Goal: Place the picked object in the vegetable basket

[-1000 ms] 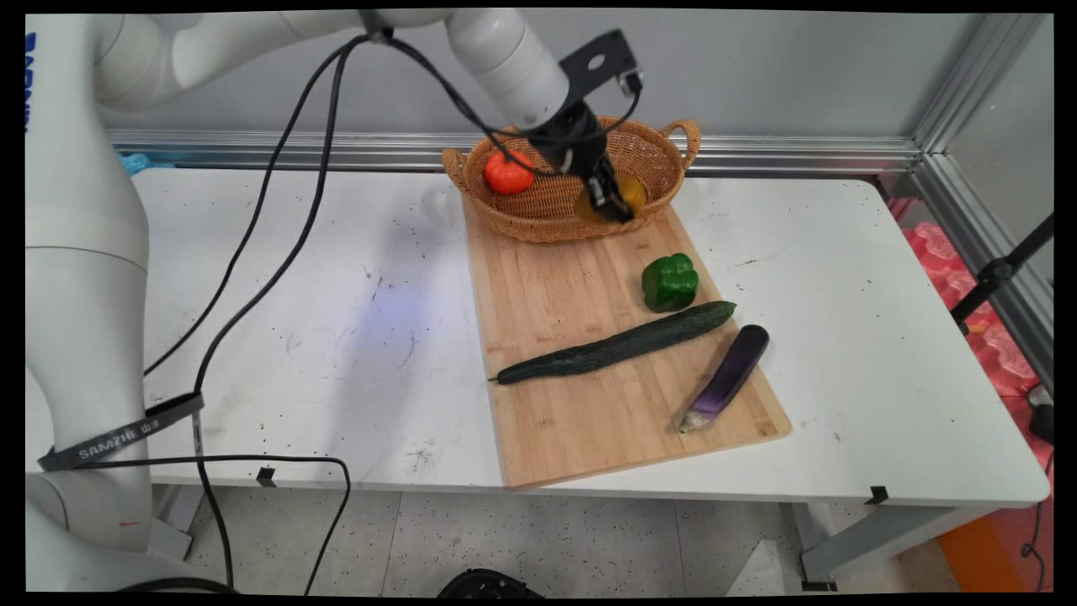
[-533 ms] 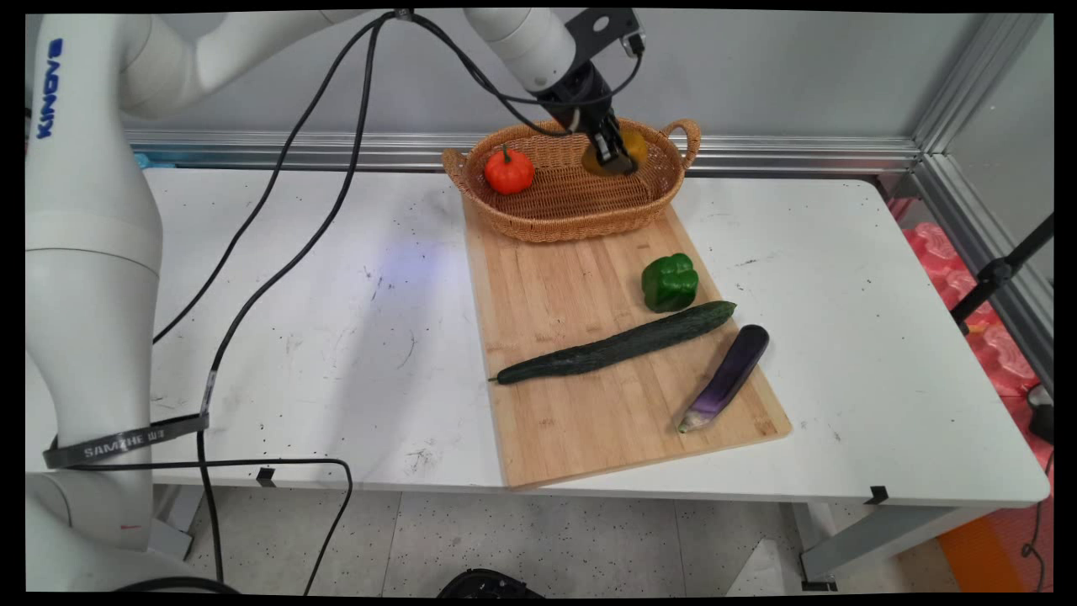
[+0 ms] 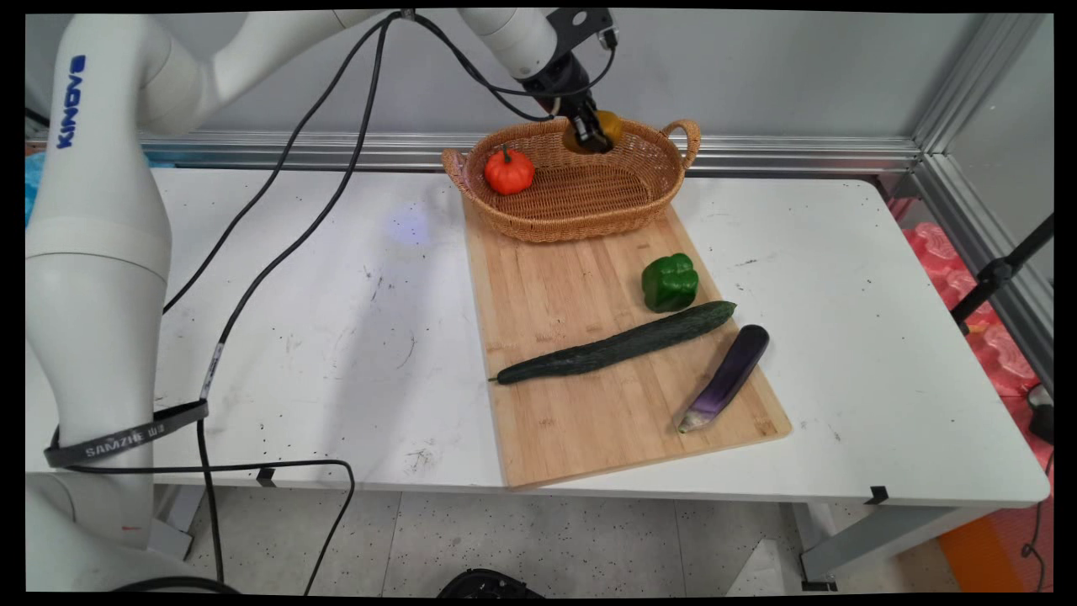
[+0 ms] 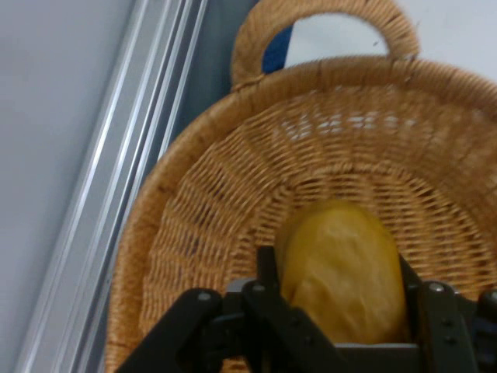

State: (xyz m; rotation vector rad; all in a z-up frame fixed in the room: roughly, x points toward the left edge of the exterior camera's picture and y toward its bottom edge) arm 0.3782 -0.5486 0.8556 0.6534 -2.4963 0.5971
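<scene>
My black gripper (image 3: 591,137) is shut on a yellow mango-like fruit (image 3: 607,126), held in the air over the back rim of the wicker basket (image 3: 648,206). In the hand view the yellow fruit (image 4: 342,272) sits clamped between the two fingers (image 4: 268,272), with the basket's woven wall (image 4: 233,202) below and behind it. A small orange-red pumpkin (image 3: 508,171) lies in the basket's left part.
The basket stands at the far end of a wooden cutting board (image 3: 580,404). On the board lie a green bell pepper (image 3: 670,282), a long cucumber (image 3: 618,343) and a purple eggplant (image 3: 727,376). Black cables (image 3: 278,252) hang from the arm over the table's left half.
The gripper has moved with the yellow fruit back and slightly left. Everything on the board and the pumpkin stayed put.
</scene>
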